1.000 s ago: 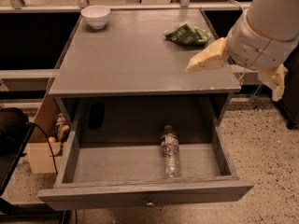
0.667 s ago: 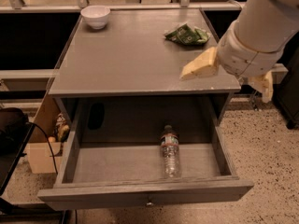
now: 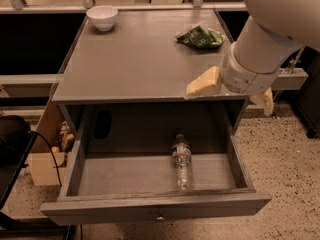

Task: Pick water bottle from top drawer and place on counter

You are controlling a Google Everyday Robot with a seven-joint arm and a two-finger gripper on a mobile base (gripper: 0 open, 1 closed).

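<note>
The water bottle (image 3: 182, 161) lies on its side in the open top drawer (image 3: 150, 207), right of centre, with its dark cap pointing to the back. The counter (image 3: 135, 54) is the grey top above the drawer. My gripper (image 3: 228, 100) hangs over the counter's front right corner, above and to the right of the bottle. It is open and empty. One pale finger (image 3: 202, 82) shows over the counter edge and the other finger (image 3: 264, 102) is beyond the right side.
A white bowl (image 3: 102, 17) stands at the counter's back left and a green snack bag (image 3: 200, 36) lies at its back right. A cardboard box (image 3: 42, 159) and a dark object with a cable (image 3: 12, 139) sit on the floor to the left.
My arm has moved left and down towards the counter's front right corner. The bottle and the drawer have not moved.
</note>
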